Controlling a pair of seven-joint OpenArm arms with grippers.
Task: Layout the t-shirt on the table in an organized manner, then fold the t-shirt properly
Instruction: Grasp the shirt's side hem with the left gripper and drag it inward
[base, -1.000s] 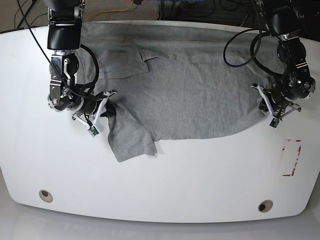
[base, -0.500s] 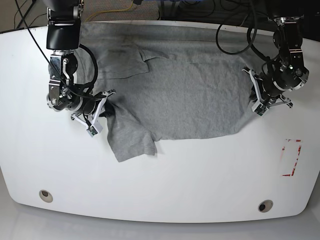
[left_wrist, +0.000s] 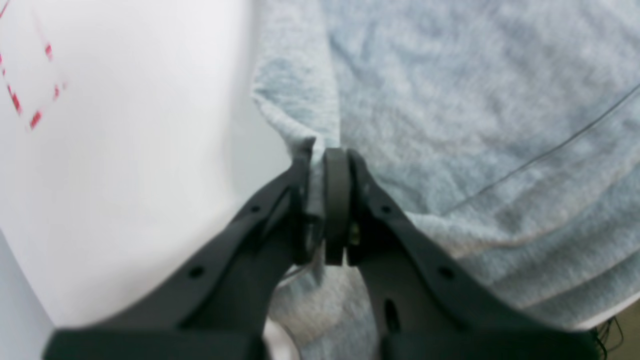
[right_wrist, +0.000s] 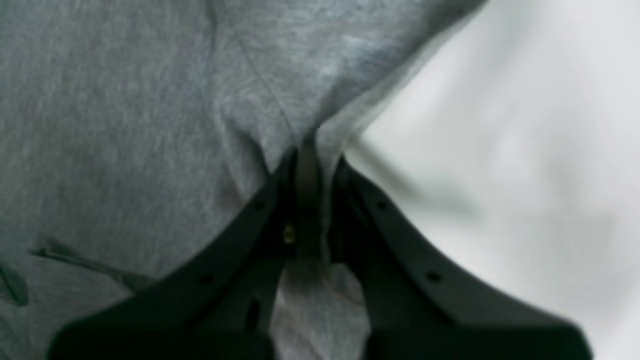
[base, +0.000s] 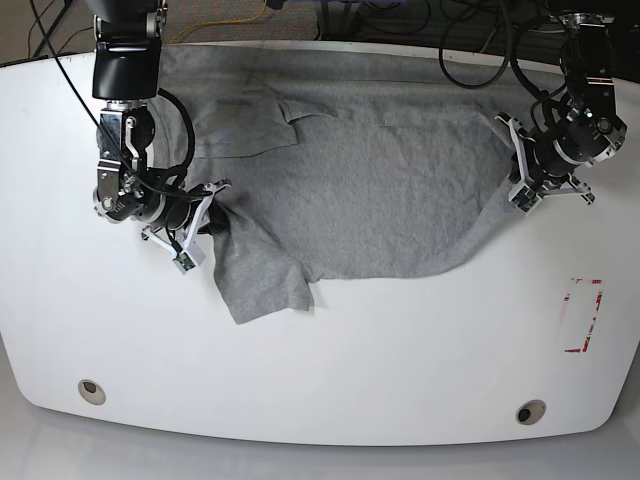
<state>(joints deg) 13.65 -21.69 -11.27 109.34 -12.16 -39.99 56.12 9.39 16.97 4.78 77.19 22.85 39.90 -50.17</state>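
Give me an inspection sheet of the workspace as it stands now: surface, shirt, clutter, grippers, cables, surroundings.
Surface: white table with two round grommet holes near the front edge and a red-outlined mark.
Job's things: grey t-shirt spread but rumpled, one sleeve folded over near the back, no lettering in view.
Clutter: nothing seen.
Grippers: left gripper shut on the t-shirt edge beside bare table; right gripper shut on the t-shirt edge, cloth bunched between the jaws.
Cables: black cables loop along both arms; more lie behind the table, one yellow.
Surroundings: floor behind the table's back edge, little else visible.
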